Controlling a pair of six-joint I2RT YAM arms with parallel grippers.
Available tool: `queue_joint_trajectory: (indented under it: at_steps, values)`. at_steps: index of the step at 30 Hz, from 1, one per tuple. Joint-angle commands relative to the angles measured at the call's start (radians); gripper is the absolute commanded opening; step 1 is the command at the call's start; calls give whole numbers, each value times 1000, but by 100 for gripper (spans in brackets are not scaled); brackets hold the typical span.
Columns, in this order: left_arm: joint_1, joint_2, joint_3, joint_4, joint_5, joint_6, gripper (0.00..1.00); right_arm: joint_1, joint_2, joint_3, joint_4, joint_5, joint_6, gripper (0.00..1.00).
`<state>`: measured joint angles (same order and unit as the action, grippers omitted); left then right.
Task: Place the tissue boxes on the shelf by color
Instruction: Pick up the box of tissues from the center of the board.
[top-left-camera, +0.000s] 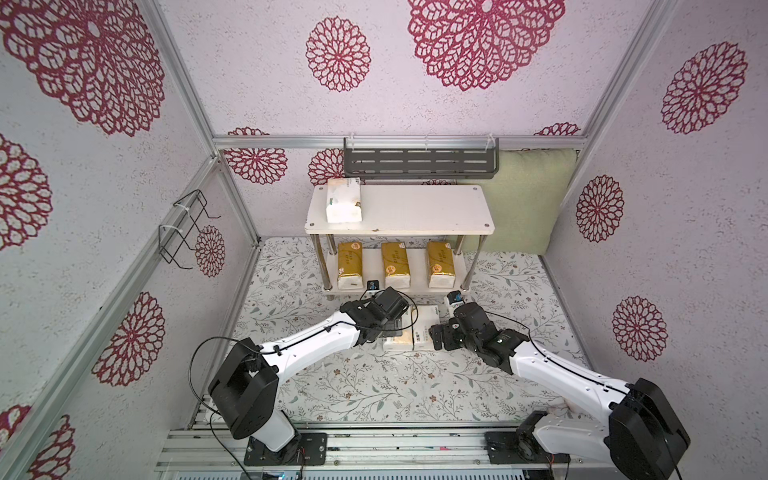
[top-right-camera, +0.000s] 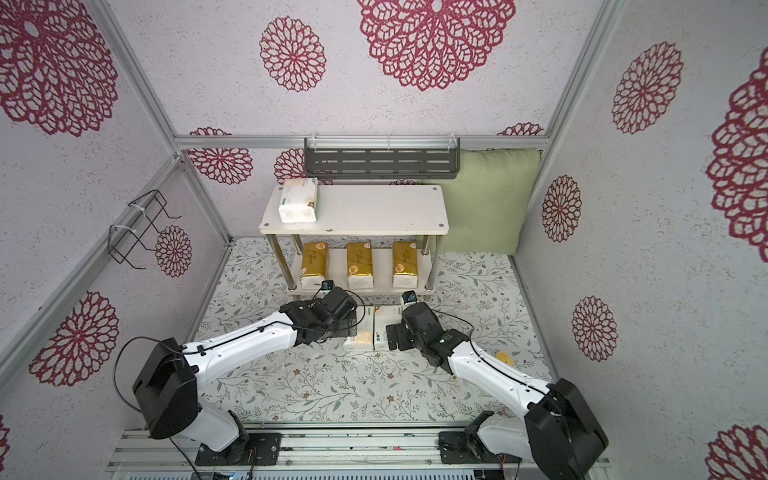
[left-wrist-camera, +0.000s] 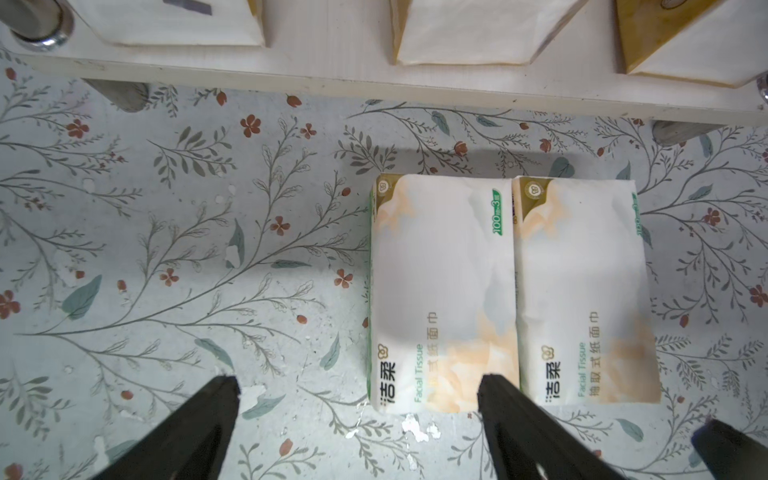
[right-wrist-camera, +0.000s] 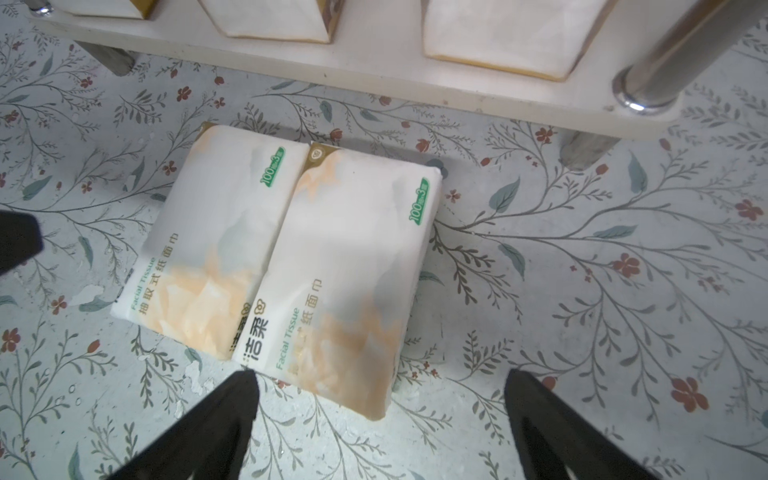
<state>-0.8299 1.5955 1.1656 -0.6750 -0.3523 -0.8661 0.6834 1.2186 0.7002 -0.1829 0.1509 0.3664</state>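
A flowery mat (top-left-camera: 374, 386) is covering the table. The shelf (top-left-camera: 415, 208) is standing at the back of it, with a top board and a bottom board (top-left-camera: 372, 259).

The two arms are reaching in from the front and hanging low just in front of the shelf. The left gripper (left-wrist-camera: 359, 386) is holding its jaws wide apart, with nothing between them. One of its fingers is hanging over the near end of the left white pack (left-wrist-camera: 440, 291), and the other finger is out over bare mat. The right gripper (right-wrist-camera: 384, 378) is spreading wide too and is holding nothing. Its fingers are sitting on either side of the near end of the right white pack (left-wrist-camera: 582, 291).

Three gold tissue packs (top-left-camera: 395, 265) are lying in a row on the bottom board, so the gold part is looking done. One white tissue pack (top-left-camera: 344, 200) is lying on the top board, at its left end. The other two white packs are lying flat on the mat, side by side and touching, just in front of the shelf.

So four packs are sitting on the shelf and two are waiting. I think the arms are getting ready to pick up those two and put them on the top board, beside the white one.
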Motion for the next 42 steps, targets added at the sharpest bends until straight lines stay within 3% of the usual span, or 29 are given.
queue_joint_trajectory:
  at_steps: [1, 27, 42]
  values:
    - [-26, 37, 0, 72, 25, -24, 97, -7, 5, -2, 25, 23, 19, 99]
    - [-55, 330, 112, 127, 26, -8, 97, -7, -21, -128, 149, 12, 92, 99]
    - [-61, 307, 80, 103, 11, -29, 98, -10, -34, -107, 121, 45, 78, 99]
